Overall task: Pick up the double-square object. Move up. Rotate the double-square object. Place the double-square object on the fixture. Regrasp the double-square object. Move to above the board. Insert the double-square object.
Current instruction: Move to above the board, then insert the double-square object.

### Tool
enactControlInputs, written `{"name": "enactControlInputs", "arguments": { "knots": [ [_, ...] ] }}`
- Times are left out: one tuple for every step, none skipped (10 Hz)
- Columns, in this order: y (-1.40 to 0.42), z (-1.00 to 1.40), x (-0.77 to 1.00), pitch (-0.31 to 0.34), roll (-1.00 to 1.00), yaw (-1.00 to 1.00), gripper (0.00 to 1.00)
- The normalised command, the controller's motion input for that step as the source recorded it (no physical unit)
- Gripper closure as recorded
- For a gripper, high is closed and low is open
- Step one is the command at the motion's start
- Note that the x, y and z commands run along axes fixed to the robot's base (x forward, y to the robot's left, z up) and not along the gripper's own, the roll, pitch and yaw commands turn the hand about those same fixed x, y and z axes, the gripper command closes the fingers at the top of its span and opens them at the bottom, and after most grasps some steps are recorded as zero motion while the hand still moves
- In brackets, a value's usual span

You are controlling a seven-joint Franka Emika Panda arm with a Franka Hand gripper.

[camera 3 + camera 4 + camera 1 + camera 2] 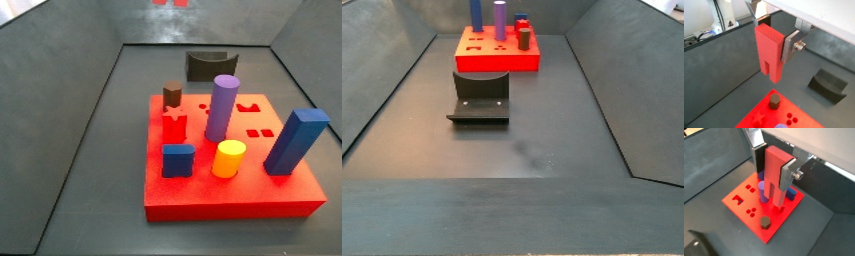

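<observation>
In both wrist views the gripper (774,42) hangs high above the grey floor, its fingers (791,46) closed flat on the double-square object (769,52), which they hold upright. The silver plates press the upper part of the red bar from two opposite sides, and less than half of its length reaches down below the fingertips. Its lower end shows a narrow slot in a wrist view. In a wrist view the bar (776,175) hangs over the board (741,203), in front of the purple cylinder (763,192); it is clear of the slab and touches nothing beneath it.

In a side view the board (234,198) lies on the floor carrying the purple cylinder (221,108), a blue block (295,141), a yellow peg (230,158), a small blue cube (178,160) and a brown peg (173,94). The fixture (206,65) stands apart behind it and bare. Neither side view shows the gripper, but one shows the tips of the bar's two prongs at its top edge.
</observation>
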Motion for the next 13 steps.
{"name": "enactControlInputs", "arguments": {
  "knots": [
    [0.01,0.01,-0.05,-0.043,-0.25,0.0,1.0],
    [-0.01,0.0,0.0,-0.004,0.0,0.0,1.0],
    [-0.08,-0.12,0.4,-0.053,-0.04,0.01,1.0],
    [-0.18,-0.13,0.76,-0.056,-0.09,0.0,1.0],
    [-0.11,-0.12,0.86,-0.094,-0.11,0.06,1.0],
    [-0.11,-0.05,1.0,-0.01,-0.09,0.01,1.0],
    [-0.12,0.0,1.0,0.0,-0.04,0.03,1.0],
    [-0.13,0.0,1.0,0.02,-0.03,0.05,1.0],
    [-0.15,-0.02,1.0,0.031,-0.03,0.01,1.0],
    [-0.13,-0.08,1.0,0.027,-0.04,0.0,1.0],
    [-0.09,-0.19,1.0,0.009,-0.05,0.0,1.0],
    [-0.05,-0.31,1.0,0.0,-0.07,0.0,1.0],
    [-0.02,-0.4,1.0,0.0,-0.07,0.0,1.0]
  ]
}}
